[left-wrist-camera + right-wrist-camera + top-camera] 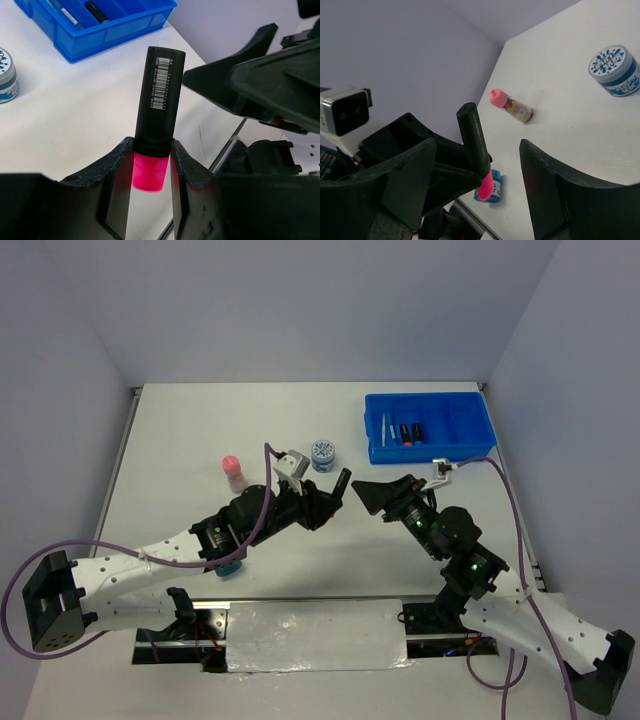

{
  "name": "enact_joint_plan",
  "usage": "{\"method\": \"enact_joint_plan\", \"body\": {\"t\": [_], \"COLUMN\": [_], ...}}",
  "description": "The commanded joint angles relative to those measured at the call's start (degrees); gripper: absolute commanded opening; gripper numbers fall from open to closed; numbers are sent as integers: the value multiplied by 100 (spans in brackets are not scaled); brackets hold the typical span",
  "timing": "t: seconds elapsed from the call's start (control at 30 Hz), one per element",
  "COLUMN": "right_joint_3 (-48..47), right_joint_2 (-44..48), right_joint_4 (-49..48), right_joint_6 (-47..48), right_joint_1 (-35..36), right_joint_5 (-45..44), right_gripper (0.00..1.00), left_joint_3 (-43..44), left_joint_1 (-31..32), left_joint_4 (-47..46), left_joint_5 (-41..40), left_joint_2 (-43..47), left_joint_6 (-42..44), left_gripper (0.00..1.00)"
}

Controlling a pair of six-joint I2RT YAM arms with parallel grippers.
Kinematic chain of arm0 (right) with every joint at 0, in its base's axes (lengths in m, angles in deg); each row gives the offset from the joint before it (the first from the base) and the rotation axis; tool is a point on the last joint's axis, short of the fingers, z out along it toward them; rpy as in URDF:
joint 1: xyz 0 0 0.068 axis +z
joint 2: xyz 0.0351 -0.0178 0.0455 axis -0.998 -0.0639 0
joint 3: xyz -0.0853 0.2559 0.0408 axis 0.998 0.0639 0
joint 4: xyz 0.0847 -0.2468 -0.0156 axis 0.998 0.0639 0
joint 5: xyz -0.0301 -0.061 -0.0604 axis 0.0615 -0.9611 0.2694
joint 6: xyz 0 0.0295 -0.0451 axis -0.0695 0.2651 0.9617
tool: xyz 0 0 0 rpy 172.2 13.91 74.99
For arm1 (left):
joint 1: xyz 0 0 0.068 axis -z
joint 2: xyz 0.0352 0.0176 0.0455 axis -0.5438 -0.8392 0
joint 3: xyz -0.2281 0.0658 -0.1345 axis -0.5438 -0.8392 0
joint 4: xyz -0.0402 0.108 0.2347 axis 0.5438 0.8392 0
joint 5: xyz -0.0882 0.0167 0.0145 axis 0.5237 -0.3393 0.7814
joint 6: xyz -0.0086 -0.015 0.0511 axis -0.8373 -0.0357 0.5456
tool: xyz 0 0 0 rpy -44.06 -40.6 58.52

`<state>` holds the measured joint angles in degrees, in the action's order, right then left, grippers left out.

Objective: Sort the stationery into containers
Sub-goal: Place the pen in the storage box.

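Black marker held up between the two arms over the white bench (180, 430)

The left end effector (151, 145) is clenched on the short black marker with the pink cap (160, 95), pinching it where cap meets barrel, so the barcode-printed barrel sticks out towards the right end effector (368, 492). That one is released, its fingers spread wide, one tip just beside the marker's free end; whether it touches I cannot tell. At the far right of the bench sits the bright blue plastic tray (430, 453), with thin pale sticks (385, 428) and two black markers (411, 432) in its compartments. A round blue jar (322, 454) stands near the tray's left end, a pink-capped bottle (232, 471) further left, and a second blue jar (229, 568) is half hidden under the left arm
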<state>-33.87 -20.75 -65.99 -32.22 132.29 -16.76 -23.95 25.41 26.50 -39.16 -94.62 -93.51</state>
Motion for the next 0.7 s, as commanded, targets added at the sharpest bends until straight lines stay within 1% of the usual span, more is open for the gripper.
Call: {"method": "enact_joint_plan", "body": {"t": [0.0,0.07,0.1,0.17,0.23,0.3,0.33,0.37,0.4,0.43,0.47,0.5,0.53,0.57,0.6,0.63,0.67], "right_joint_3": [-399,-565,-723,-821,-917,-1014,-1110,-1146,-1181,-1251,-1321,-1409,-1671,-1848,-2015,-2373,-2568], "right_joint_2": [-628,-813,-1006,-1165,-1350,-1525,-1570,-1622,-1675,-1684,-1711,-1780,-1851,-2052,-2193,-2360,-2779], "right_joint_4": [-355,-329,-146,-13,-39,-56,-39,-39,13,31,179,338,496,880,1154,1339,1698], "right_joint_6": [359,411,420,473,534,701,763,859,912,982,1244,1412,1857,2053,2247,2614,2783], "right_joint_1": [176,221,264,291,300,300,317,309,309,309,300,291,161,46,-164,-435,-1152], "right_joint_5": [277,234,181,93,119,241,277,286,269,260,216,103,-125,-231,-302,-16,309], "right_gripper": [75,73,71,69,61,35,20,0,0,0,0,0,0,0,0,0,0], "left_joint_3": [270,314,366,393,402,446,463,481,516,534,603,656,831,963,1104,1262,1568], "left_joint_1": [54,80,98,124,124,124,124,124,124,124,124,124,124,124,124,124,124], "left_joint_4": [-368,-369,-334,-333,-324,-263,-237,-167,-123,-61,157,324,526,807,1497,1904,2326], "left_joint_5": [222,301,301,380,433,468,459,451,390,311,223,-30,-216,-444,-951,-1199,-1437], "left_joint_2": [-24,-94,-120,-164,-173,-208,-226,-252,-261,-261,-253,-244,-235,-235,-235,-261,-270], "left_joint_6": [-12,14,32,58,76,102,111,120,128,120,68,32,-38,-91,-152,-292,-380], "left_gripper": [3,3,3,4,8,11,13,16,35,49,65,97,99,99,99,99,99]}}
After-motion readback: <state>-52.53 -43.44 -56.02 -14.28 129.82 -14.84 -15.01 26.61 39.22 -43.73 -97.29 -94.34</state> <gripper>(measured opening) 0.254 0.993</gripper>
